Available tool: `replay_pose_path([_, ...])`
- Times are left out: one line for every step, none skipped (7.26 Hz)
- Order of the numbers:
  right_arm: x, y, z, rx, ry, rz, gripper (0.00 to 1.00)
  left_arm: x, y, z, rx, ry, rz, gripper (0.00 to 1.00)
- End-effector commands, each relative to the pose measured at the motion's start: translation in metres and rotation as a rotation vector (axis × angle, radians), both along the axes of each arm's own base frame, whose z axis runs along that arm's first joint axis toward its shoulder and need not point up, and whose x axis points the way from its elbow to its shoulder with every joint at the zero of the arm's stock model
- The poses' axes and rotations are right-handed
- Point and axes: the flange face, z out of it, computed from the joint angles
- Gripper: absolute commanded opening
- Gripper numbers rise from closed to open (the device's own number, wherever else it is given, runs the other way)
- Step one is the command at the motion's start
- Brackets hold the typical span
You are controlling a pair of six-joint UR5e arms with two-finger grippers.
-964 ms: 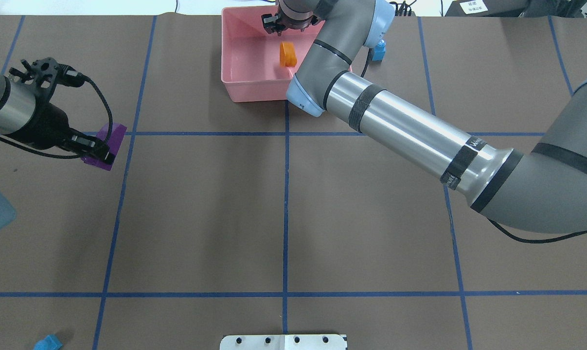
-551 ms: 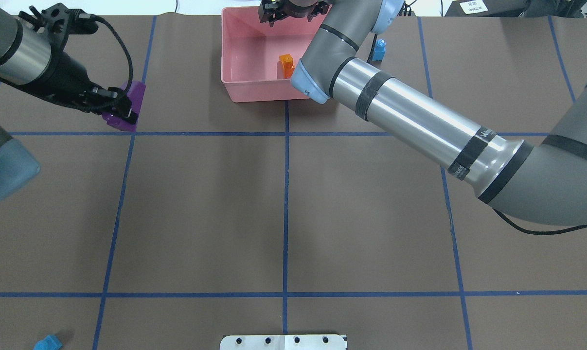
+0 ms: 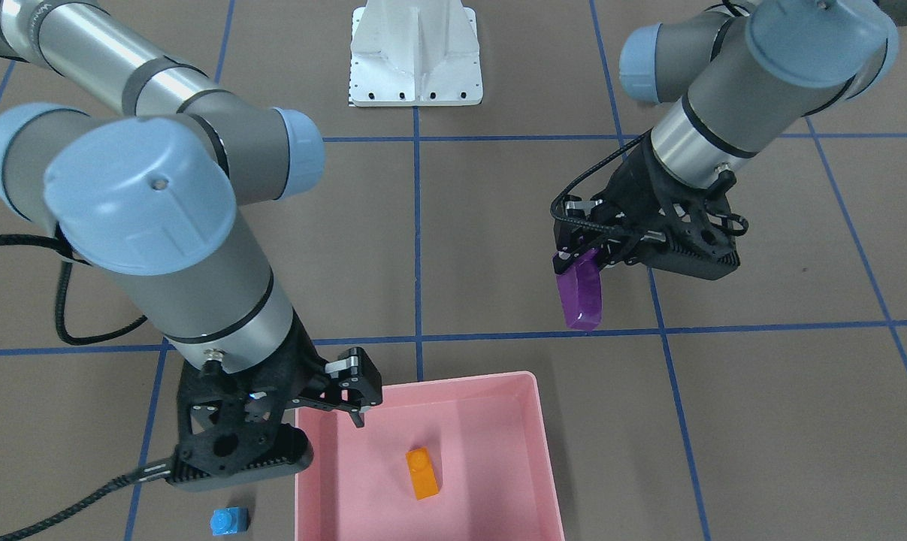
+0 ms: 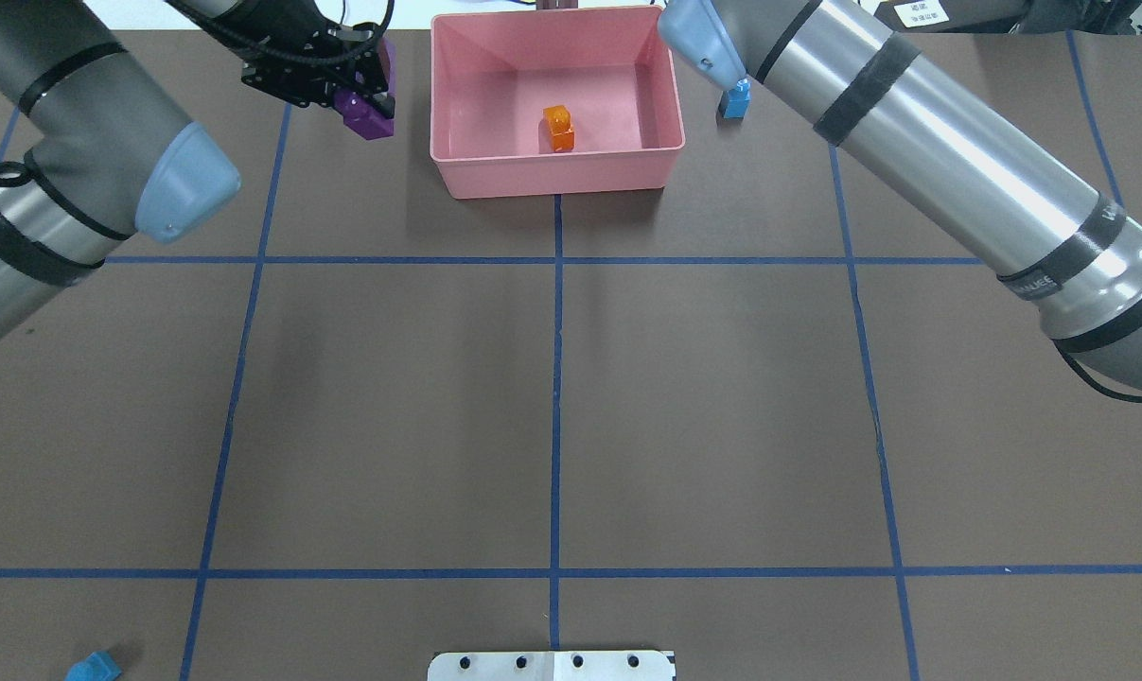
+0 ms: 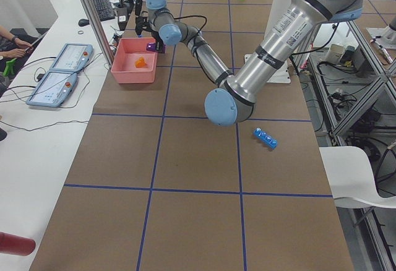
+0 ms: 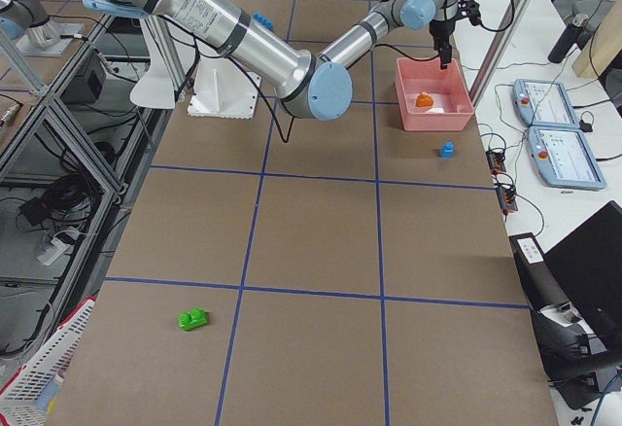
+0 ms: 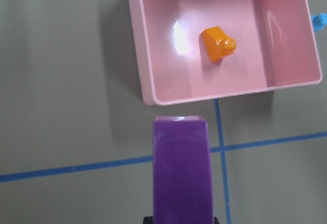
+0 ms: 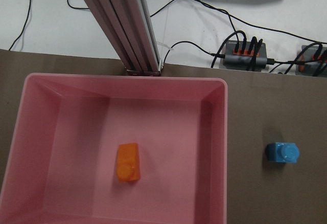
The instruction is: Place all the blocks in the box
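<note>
The pink box (image 4: 556,177) stands at the table's far edge with the orange sloped brick (image 4: 559,128) lying inside it. My left gripper (image 3: 577,259) is shut on the long purple brick (image 3: 579,293) and holds it in the air just left of the box; the left wrist view shows the purple brick (image 7: 182,173) short of the box wall (image 7: 145,55). My right gripper (image 3: 354,391) is open and empty above the box's right rim. The tiny blue cube (image 4: 737,97) sits on the table right of the box.
The long blue brick (image 5: 266,138) lies near the robot on the left side, and the green brick (image 6: 193,320) lies far off at the right end. The white metal base (image 3: 415,56) is at the near edge. Both arms reach over the table's far half.
My left gripper carried the purple brick from the left middle of the table up beside the box. My right gripper rose out of the box; the orange brick stays inside.
</note>
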Motion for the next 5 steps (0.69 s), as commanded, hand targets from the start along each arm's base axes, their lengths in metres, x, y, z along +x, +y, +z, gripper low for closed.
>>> replay_pose_path([0.062, 0.005, 0.039, 0.013, 0.109, -0.08, 0.99, 0.023, -0.052, -0.027, -0.025, 0.085, -0.161, 0.0])
replay_pose_path([0.095, -0.001, 0.083, 0.045, 0.149, -0.118, 0.99, 0.054, -0.078, -0.049, -0.042, 0.088, -0.204, 0.0])
replay_pose_path([0.111, -0.004, 0.119, 0.068, 0.183, -0.159, 0.99, 0.079, -0.095, -0.066, -0.049, 0.064, -0.261, 0.0])
replay_pose_path([0.119, -0.004, 0.146, 0.077, 0.192, -0.169, 0.99, 0.094, -0.102, -0.058, -0.045, 0.051, -0.279, 0.0])
replay_pose_path([0.121, -0.002, 0.173, 0.106, 0.181, -0.163, 0.99, 0.107, -0.111, -0.045, -0.042, 0.045, -0.284, 0.0])
